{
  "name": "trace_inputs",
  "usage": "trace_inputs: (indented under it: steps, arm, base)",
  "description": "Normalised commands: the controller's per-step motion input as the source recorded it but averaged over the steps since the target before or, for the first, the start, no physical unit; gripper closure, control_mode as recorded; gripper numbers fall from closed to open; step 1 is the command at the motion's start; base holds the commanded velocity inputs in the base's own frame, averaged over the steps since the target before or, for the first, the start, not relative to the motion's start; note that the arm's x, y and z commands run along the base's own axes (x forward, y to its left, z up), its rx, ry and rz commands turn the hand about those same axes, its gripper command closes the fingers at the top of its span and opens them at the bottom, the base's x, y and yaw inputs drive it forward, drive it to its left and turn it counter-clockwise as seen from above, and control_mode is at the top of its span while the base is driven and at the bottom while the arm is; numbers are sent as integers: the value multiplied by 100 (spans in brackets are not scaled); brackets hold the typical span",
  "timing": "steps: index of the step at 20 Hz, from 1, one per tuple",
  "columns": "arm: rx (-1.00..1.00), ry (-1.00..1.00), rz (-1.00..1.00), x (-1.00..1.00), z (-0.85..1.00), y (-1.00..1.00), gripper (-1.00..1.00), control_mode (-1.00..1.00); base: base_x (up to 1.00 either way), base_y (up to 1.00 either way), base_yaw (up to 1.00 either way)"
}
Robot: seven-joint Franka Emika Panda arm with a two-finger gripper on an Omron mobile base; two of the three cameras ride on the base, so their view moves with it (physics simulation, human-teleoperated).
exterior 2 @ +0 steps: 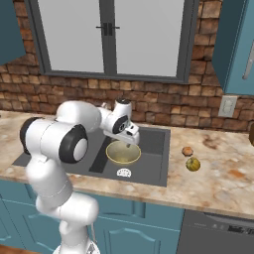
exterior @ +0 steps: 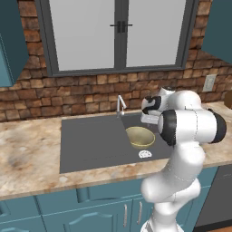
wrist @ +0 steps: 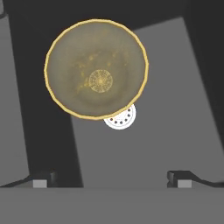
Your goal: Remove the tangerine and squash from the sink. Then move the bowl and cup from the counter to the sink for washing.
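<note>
A large grey-framed window (exterior: 118, 34) with two pale panes fills the upper middle of the left base view, set in a red-brown brick wall (exterior: 90, 95). Teal upper cabinets (exterior: 10, 41) hang at the upper left and upper right corners. A speckled beige stone counter (exterior: 27, 154) runs across the middle of the frame, with teal lower cabinets (exterior: 90, 206) and thin metal handles beneath it. In the right base view, a white wall outlet (exterior 2: 227, 105) sits on the brick at middle right, and a dark appliance front (exterior 2: 218, 233) fills the lower right corner.
</note>
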Motion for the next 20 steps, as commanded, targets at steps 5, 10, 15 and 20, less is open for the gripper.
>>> trace_inputs:
  steps: [5, 10, 15, 20]
  arm:
    - [0, 7, 0, -26, 28, 25, -100, -100]
    - [0, 8, 0, -26, 25, 26, -100, -100]
    - [-1, 3, 0, -22, 14, 31, -100, -100]
    - [-1, 0, 0, -25, 13, 35, -100, -100]
  base:
    - [0, 0, 0]
    - [0, 0, 0]
    - [0, 0, 0]
    - [0, 0, 0]
